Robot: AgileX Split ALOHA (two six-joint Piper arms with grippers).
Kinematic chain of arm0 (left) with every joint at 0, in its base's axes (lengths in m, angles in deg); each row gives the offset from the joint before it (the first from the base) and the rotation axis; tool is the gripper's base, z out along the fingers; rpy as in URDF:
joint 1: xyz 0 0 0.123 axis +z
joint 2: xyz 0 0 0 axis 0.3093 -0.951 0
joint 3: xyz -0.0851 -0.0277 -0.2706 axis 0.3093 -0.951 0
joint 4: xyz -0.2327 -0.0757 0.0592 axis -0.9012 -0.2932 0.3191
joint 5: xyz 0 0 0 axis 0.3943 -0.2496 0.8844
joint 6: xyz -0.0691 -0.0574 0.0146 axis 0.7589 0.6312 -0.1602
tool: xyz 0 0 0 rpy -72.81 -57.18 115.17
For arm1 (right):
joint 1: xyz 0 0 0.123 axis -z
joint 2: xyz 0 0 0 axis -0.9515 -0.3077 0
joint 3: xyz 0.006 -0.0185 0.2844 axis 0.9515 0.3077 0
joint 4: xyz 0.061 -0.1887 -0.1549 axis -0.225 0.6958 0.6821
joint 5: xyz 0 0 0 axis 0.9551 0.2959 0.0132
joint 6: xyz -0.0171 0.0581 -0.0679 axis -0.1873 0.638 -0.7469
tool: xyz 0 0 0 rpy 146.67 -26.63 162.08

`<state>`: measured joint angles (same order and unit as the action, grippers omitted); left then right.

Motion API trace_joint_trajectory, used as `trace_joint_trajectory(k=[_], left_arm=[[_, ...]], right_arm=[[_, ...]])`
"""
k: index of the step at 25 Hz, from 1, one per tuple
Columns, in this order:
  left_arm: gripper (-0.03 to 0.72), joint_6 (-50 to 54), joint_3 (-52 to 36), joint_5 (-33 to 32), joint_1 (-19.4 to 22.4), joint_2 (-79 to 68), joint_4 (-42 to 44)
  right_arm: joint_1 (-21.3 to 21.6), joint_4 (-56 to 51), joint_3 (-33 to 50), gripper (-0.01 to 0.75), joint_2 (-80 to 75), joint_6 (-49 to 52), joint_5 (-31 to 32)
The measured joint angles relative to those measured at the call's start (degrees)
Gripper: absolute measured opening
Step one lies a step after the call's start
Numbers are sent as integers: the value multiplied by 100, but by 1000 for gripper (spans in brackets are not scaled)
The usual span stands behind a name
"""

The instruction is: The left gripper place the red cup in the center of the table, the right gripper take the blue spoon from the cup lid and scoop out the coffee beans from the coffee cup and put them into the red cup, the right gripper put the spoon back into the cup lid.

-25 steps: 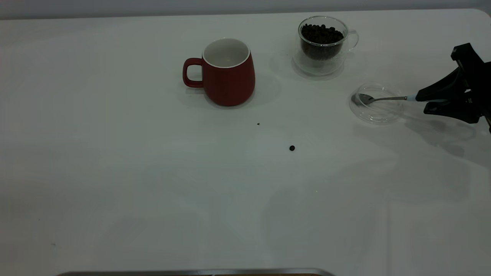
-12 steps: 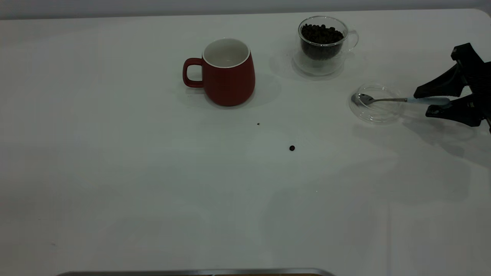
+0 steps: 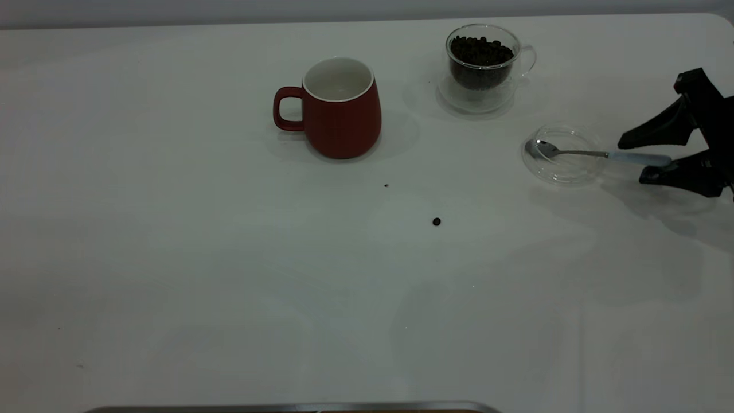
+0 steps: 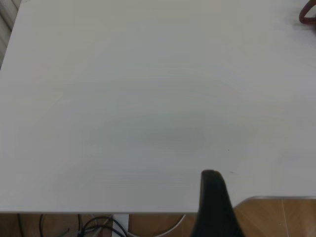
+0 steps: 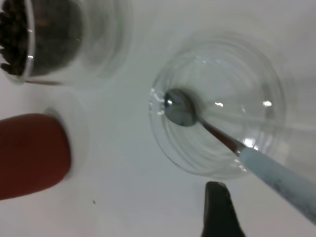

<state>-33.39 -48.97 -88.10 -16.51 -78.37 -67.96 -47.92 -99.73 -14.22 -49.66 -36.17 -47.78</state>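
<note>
Exterior view: blue spoon (image 3: pixel 596 154) lies with its steel bowl inside the cup lid (image 3: pixel 563 167) and its pale handle sticking out over the rim toward the right gripper (image 3: pixel 633 158). I read that gripper as spread wide, one finger above the handle end and one below it, neither pressing on it. Right wrist view agrees: spoon bowl in the lid (image 5: pixel 217 106), handle running out past one dark fingertip (image 5: pixel 219 205), apart from it. Coffee cup (image 3: pixel 481 60) stands behind the lid, heaped with coffee beans (image 3: pixel 480 51). Red cup (image 3: pixel 339 108) sits upright near mid-table, handle to the left. One stray bean (image 3: pixel 436 221) lies on the table (image 3: pixel 172 258) in front. Left gripper: only one dark finger (image 4: pixel 213 207) shows at the table edge; I cannot tell its opening.
</note>
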Motion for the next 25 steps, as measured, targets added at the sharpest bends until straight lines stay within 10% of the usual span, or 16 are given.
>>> trace_joint_trajectory(k=[11,25], left_arm=[[577,0,0,0,0,0,0],[577,-12,0,0,0,0,0]], right_arm=[[0,981,0,512,128,992,-353],[-177,6021,299,527,3126,5755,-32]])
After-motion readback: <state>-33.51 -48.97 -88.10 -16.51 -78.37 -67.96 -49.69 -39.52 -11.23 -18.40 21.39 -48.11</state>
